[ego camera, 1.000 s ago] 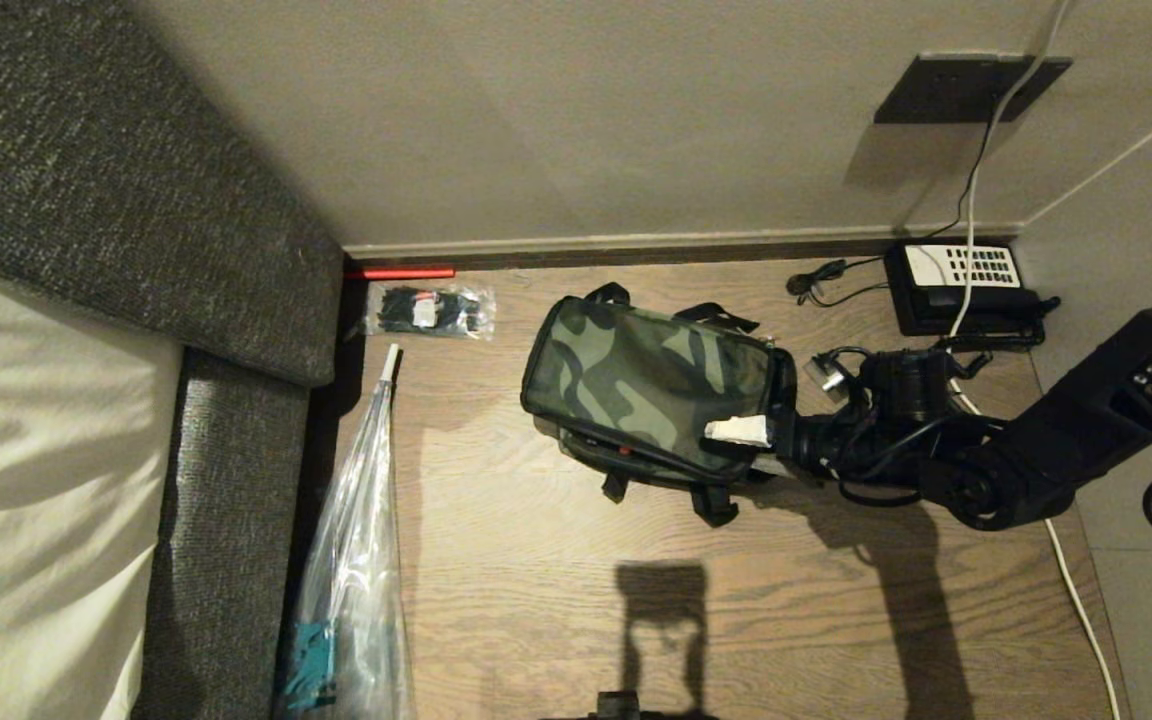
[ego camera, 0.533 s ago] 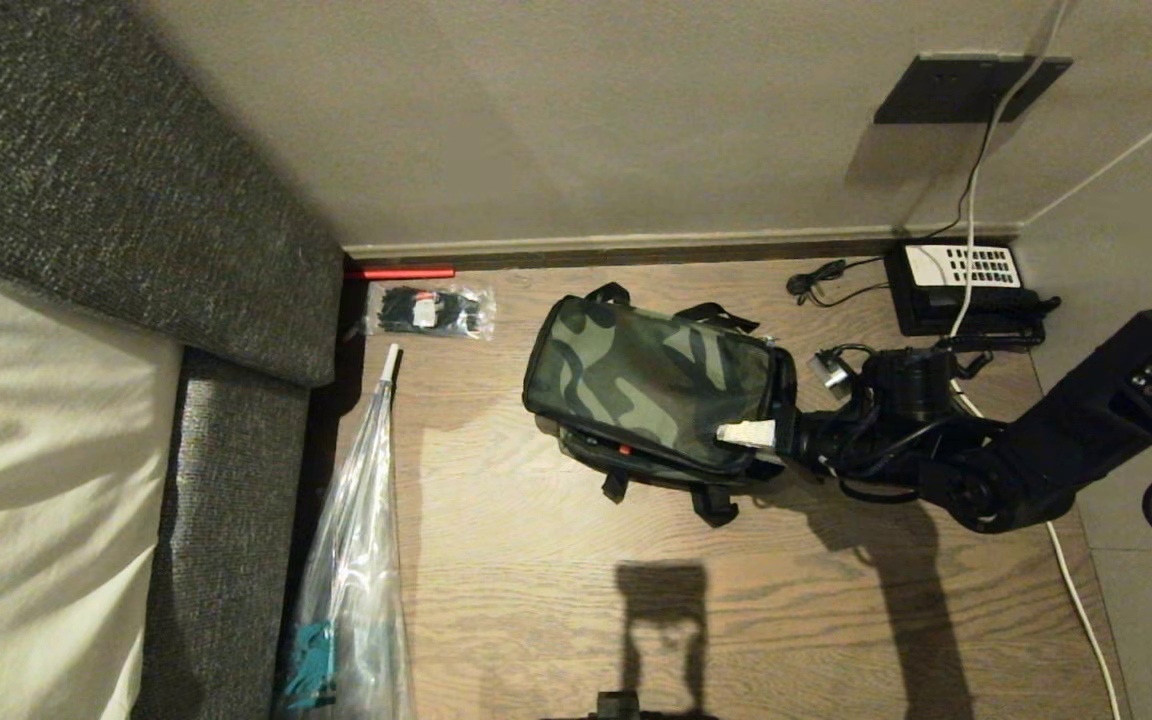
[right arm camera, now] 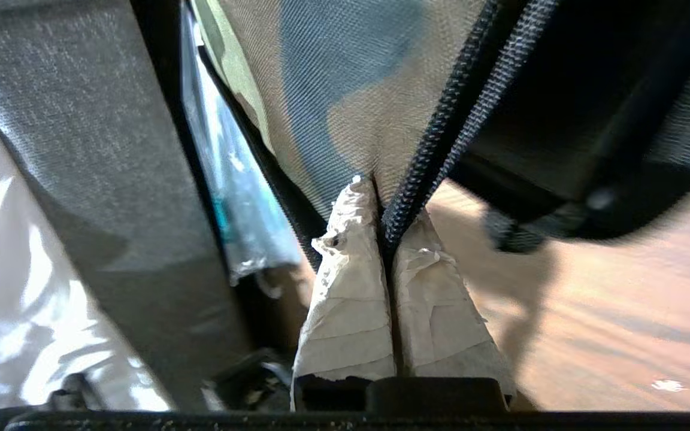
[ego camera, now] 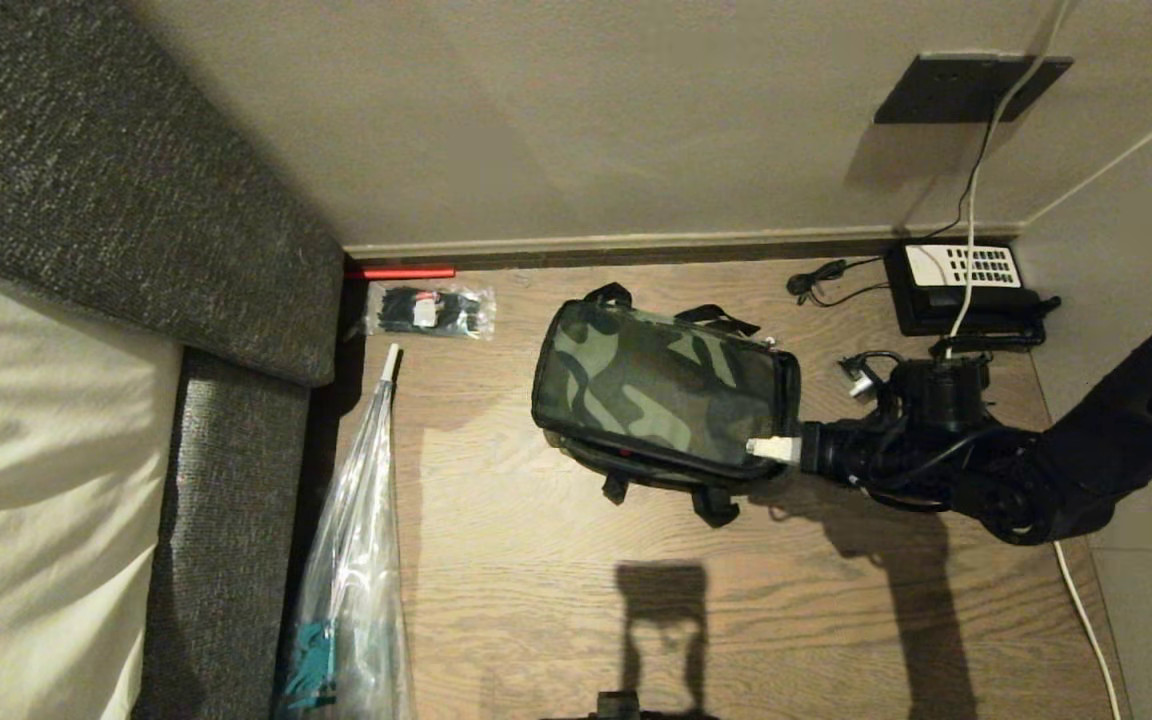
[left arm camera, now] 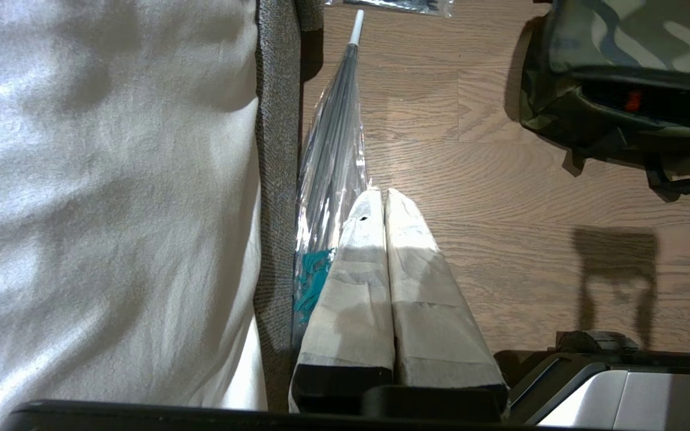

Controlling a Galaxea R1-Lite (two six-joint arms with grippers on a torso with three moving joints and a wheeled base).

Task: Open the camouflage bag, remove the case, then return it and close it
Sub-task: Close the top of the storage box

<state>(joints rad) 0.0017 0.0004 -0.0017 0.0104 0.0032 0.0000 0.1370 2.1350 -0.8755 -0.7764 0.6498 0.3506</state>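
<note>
No words or numbers are showing clearly enough to read anywhere. The black phone (ego camera: pixel 966 290) by the wall is showing a white keypad, but its marks are too small to read. The clear packet (ego camera: pixel 429 311) is showing a pale label w/ a red bit, also too tiny.

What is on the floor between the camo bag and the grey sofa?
In the head view, a long clear plastic-wrapped bundle leans along the sofa. A clear packet of black things and a red stick also lie between the sofa and the camouflage bag.
</note>
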